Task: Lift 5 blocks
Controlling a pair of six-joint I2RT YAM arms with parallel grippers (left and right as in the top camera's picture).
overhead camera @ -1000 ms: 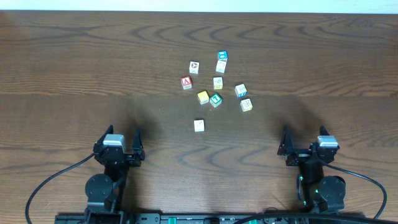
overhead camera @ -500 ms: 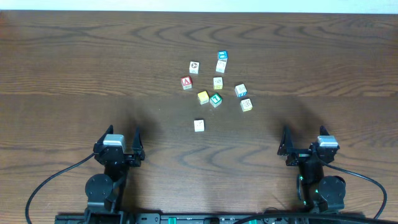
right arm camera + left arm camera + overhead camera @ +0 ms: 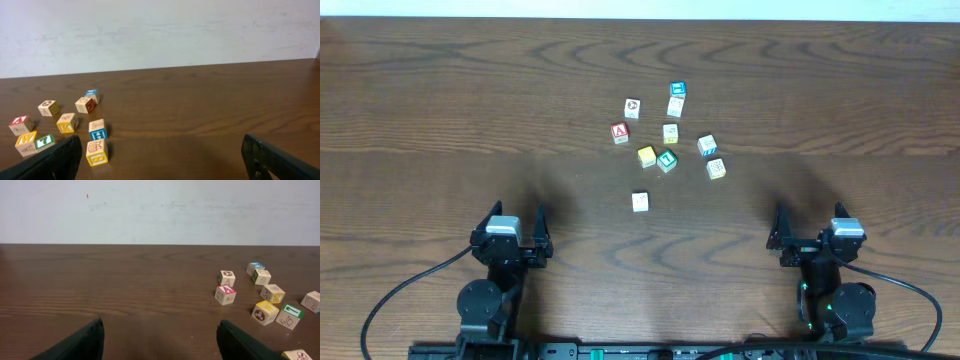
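Note:
Small wooden blocks lie scattered on the far middle of the dark table (image 3: 440,110). Among them are a green block (image 3: 666,159), a yellow one (image 3: 646,156) touching it, a blue-marked white one (image 3: 707,146), a pale one (image 3: 670,132) and a lone pale one (image 3: 640,201) nearest me. My left gripper (image 3: 518,215) stands open near the front left, well short of them, and its wrist view has the green block (image 3: 290,316) to the right. My right gripper (image 3: 807,215) is open at the front right. The blue-marked block (image 3: 98,130) sits left of its gap.
A red "A" cube (image 3: 620,132) and a bright blue-topped cube (image 3: 678,89) sit in the same cluster, with a yellow-edged cube (image 3: 716,168) at its right side. A white wall (image 3: 160,210) rises behind the table's far edge.

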